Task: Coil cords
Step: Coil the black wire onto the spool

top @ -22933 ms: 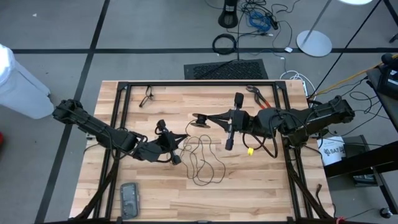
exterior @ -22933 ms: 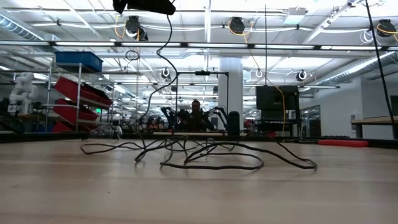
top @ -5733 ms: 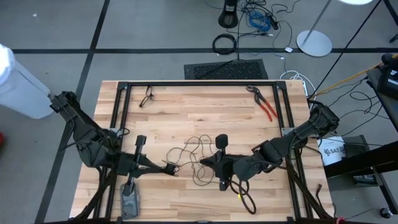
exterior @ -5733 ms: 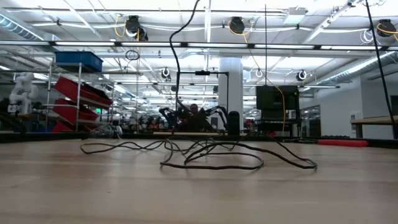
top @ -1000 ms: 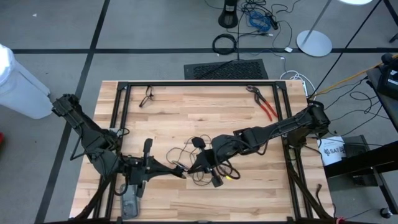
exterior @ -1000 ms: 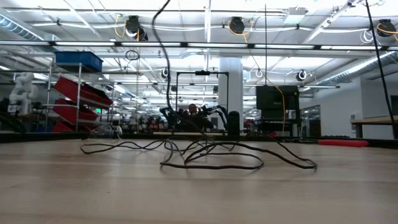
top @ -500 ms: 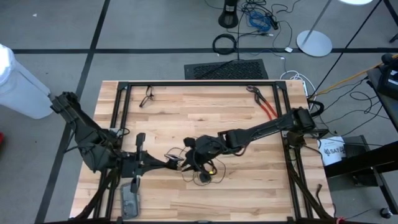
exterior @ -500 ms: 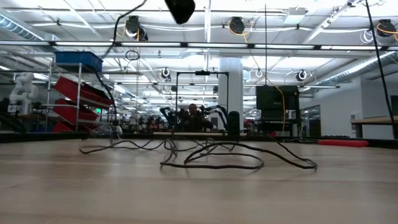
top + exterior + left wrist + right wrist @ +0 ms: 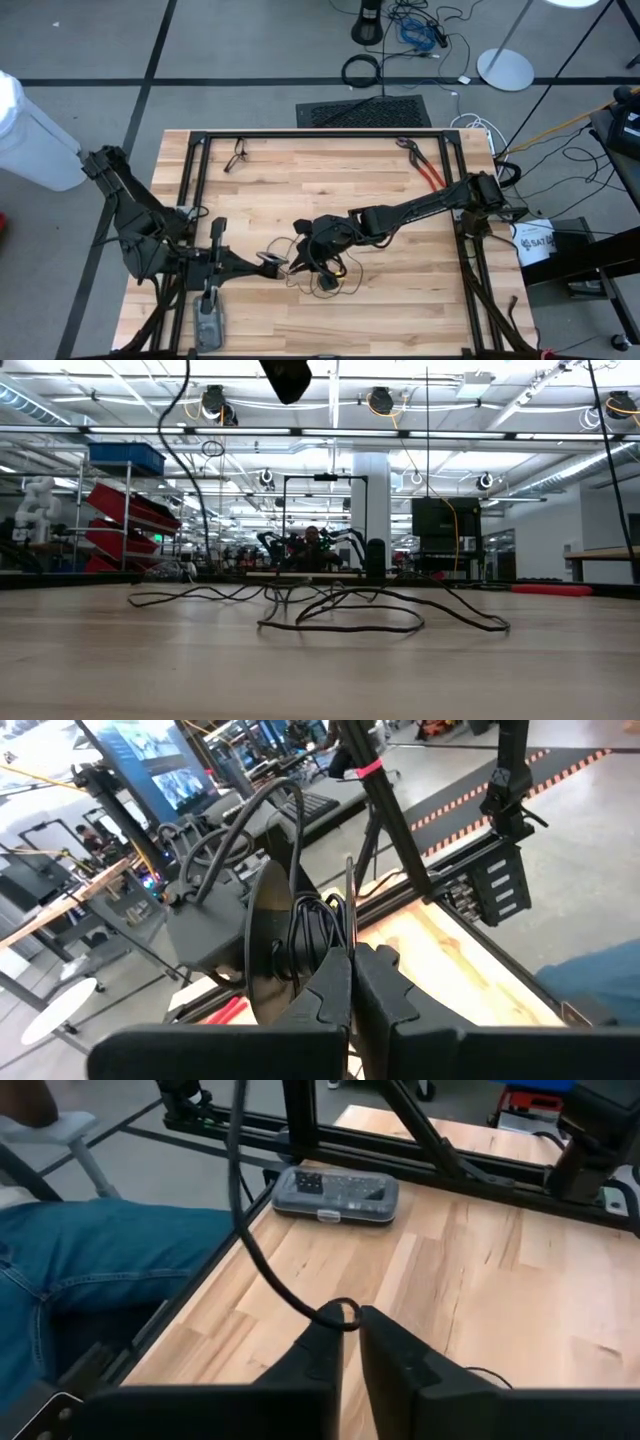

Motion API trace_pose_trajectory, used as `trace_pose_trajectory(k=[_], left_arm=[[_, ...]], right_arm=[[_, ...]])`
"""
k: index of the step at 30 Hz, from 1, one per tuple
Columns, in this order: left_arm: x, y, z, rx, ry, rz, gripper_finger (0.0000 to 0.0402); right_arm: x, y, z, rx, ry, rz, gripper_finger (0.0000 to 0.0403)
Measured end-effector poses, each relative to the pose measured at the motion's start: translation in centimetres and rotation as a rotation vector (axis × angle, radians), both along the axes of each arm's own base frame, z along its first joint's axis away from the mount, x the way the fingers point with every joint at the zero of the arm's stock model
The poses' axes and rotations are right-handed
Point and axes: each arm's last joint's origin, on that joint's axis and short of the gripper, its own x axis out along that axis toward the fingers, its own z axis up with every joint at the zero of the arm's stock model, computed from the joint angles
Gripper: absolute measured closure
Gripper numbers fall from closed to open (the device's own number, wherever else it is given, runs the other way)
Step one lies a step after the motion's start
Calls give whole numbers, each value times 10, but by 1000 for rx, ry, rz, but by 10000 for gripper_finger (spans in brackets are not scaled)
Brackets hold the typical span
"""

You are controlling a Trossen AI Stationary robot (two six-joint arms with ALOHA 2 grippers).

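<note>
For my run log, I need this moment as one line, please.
task: coil cord | left claw: shut on rim of cord spool | right claw: shut on cord, close beside left | cord rest: loose on table

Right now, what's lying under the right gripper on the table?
In the high view the thin black cord lies in loose loops on the wooden table beneath the right gripper. The strands directly under the gripper are covered, so their layout can't be seen.

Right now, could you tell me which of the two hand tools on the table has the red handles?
The pliers near the table's far right corner have red handles; the other small tool, near the far left corner, looks all dark.
</note>
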Motion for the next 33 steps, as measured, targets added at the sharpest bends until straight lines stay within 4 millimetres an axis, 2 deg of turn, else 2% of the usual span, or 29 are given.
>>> trace_pose_trajectory(k=[4,12,18,23,33], left_arm=[[-2,-1,-2,18,16,-9,400],[-2,-1,-2,20,17,-9,400],[-2,-1,-3,22,20,-9,400],[-2,-1,-8,39,59,-5,400],[-4,2,-9,12,78,8,400]], right_arm=[[-1,0,2,21,8,5,397],[-6,0,14,30,-26,24,397],[-13,-1,18,9,12,16,402],[-32,4,28,-4,101,24,402],[-78,35,61,-65,119,-107,403]])
